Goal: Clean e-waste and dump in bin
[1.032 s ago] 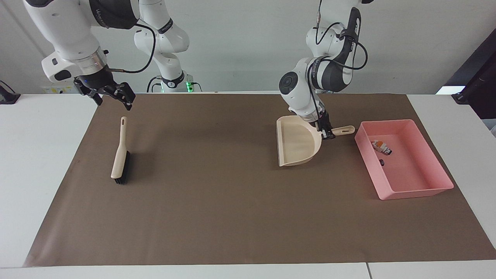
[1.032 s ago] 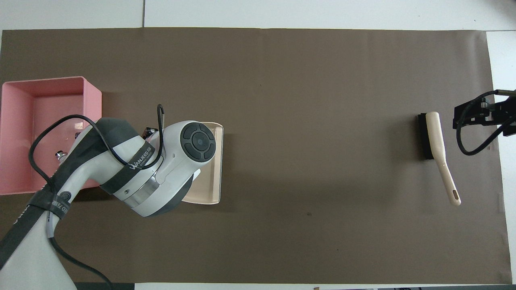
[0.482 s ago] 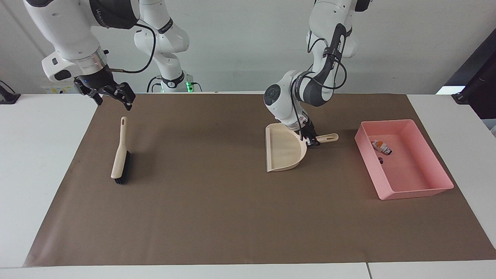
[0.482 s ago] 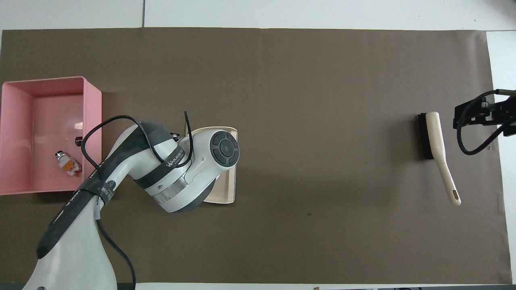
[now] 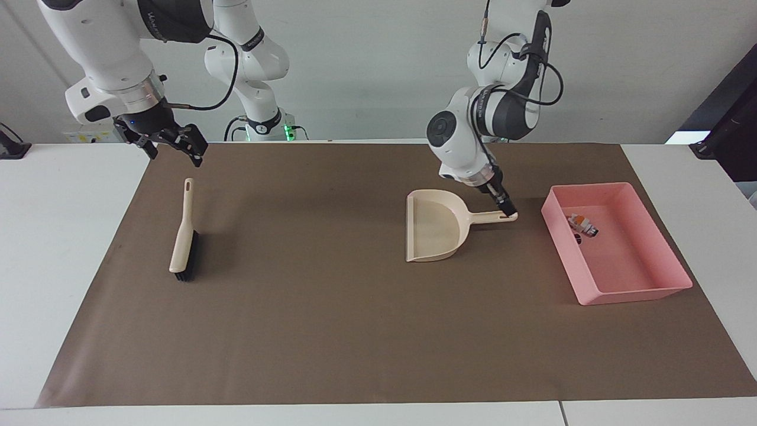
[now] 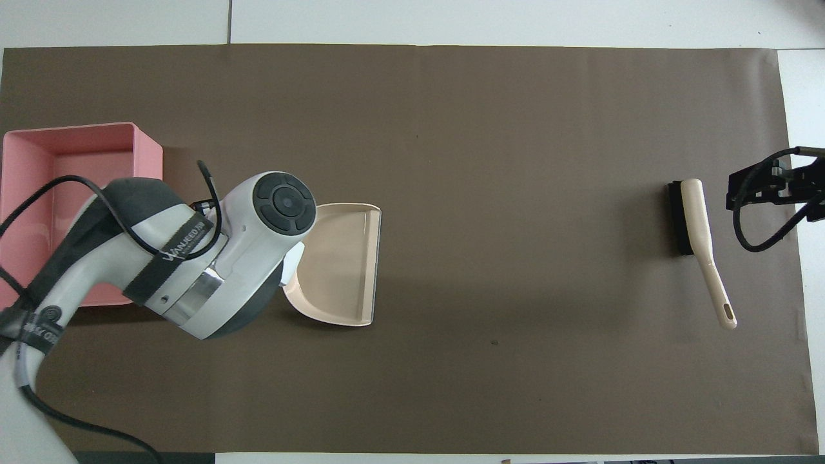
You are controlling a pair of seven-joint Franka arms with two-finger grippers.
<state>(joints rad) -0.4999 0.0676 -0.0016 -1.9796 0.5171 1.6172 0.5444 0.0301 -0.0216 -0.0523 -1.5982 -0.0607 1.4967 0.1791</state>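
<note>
1. Fingers of the right gripper (image 5: 173,147) are spread wide and nothing is held. This gripper hangs in the air over the side edge of the brown mat (image 5: 331,331) at the right arm's end, beside the bristle end of the brush (image 5: 183,239). The arm is judged to be waiting.
2. A beige brush with black bristles is laid flat on the mat, toward the right arm's end of the white tabletop (image 5: 59,266), and it is touched by nothing.
3. A beige dustpan (image 5: 434,228) is set flat on the mat near the middle, and its scoop is seen to be empty.
4. The left gripper (image 5: 508,210) is raised above the very tip of the dustpan's handle. The handle is no longer gripped.
5. The pink bin (image 5: 641,290) is stood on the mat at the left arm's end, just beside the dustpan handle. The e-waste (image 5: 582,225) is found inside it, a pale part and a small dark part lying close together in the half nearer the robots.
6. With the e-waste in the bin, the dumping step is judged done, and the setting down of the tools is taken to be in hand. A clean lift away from the handle is under way, and the dustpan is not dragged along.
</note>
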